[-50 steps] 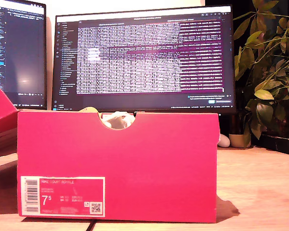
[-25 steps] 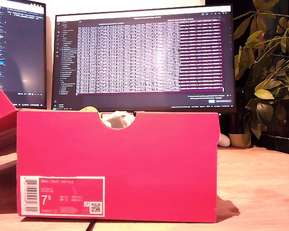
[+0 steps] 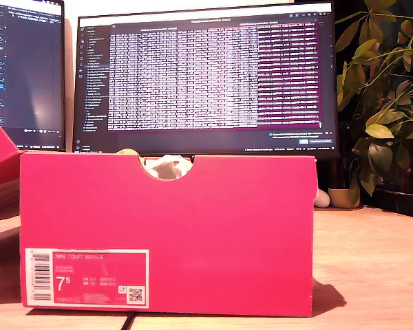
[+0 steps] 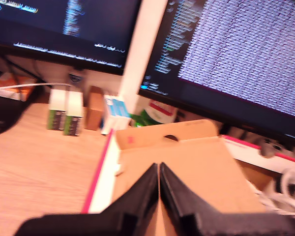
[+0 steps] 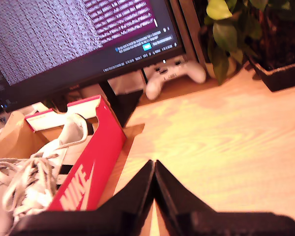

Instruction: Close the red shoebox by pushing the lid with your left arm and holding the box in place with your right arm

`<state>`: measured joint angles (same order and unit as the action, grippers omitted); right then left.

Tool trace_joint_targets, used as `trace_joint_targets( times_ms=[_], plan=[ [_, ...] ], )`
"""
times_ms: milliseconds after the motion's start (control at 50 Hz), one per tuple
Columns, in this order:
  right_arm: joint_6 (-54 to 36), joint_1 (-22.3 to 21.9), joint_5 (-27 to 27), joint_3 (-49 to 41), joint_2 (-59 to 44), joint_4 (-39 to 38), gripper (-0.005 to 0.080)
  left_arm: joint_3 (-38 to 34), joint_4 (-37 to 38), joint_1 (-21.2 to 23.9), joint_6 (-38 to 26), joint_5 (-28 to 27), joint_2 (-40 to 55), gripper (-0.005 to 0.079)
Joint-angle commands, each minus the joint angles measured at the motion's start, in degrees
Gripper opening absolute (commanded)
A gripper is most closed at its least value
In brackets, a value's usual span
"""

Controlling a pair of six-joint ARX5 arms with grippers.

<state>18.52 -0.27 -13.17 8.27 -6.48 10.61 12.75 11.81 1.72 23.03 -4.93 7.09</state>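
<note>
Lid [image 4: 187, 172] lies flapped open beside the box [image 3: 166, 234], brown inside up, with shoes [image 5: 34, 167] showing in the box, which stands mid-surface [image 3: 372, 275] before the monitor [image 3: 206, 75]. My first hand [image 4: 159, 169] hangs over the lid, pressed shut and empty; my second hand [image 5: 154, 167], likewise shut and empty, hovers just outside the box's wall. Approach step, I judge: next, brace the wall, then get under the lid and swing it over.

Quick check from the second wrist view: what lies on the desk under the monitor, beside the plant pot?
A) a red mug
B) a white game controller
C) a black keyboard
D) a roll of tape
B: a white game controller rests on the wooden desk just below the monitor, next to the plant pot.
</note>
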Motion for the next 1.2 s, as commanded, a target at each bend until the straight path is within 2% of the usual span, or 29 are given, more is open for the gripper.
trace_joint_targets(
  times_ms=[0,140,240,320,420,540,740,880,1100,1180],
  plan=[
    [-0.90,0.15,-0.33,2.93,-2.95,-0.31,-0.0012,1.01,0.15,-0.61,0.13,-0.22,3.17,-0.0019],
    [-0.83,0.17,-0.48,7.56,-10.69,0.74,-0.0012,5.44,0.39,-2.32,-0.11,-2.12,10.01,-0.0019],
    [-4.22,0.20,-2.01,11.39,-16.94,2.32,-0.0012,9.07,1.05,-4.48,-0.59,-3.98,15.10,-0.0019],
    [-8.24,0.26,-2.75,14.16,-21.66,2.47,-0.0012,11.91,1.97,-6.86,-1.20,-6.88,18.99,-0.0019],
    [-10.34,0.26,-4.22,17.09,-27.26,2.29,-0.0012,14.78,2.36,-10.47,-3.58,-14.10,23.52,-0.0019],
    [-11.52,0.28,-6.49,18.86,-32.65,1.01,-0.0012,16.59,2.34,-15.34,-5.66,-19.56,26.95,-0.0019],
    [-11.52,1.03,-9.49,18.86,-38.97,-1.66,-0.0012,16.76,2.12,-17.99,-7.85,-20.76,32.59,-0.0019],
    [-12.63,2.45,-10.88,18.86,-43.76,-4.24,-0.0012,16.96,3.23,-20.85,-9.03,-25.05,38.21,-0.0019],
    [-13.00,5.95,-10.95,18.86,-50.82,-9.42,-0.0012,20.41,5.42,-26.38,-12.15,-25.29,47.95,-0.0019],
    [-13.03,6.99,-10.99,18.86,-53.07,-11.17,-0.0012,22.73,7.21,-28.00,-15.56,-25.38,52.24,-0.0019]
  ],
)
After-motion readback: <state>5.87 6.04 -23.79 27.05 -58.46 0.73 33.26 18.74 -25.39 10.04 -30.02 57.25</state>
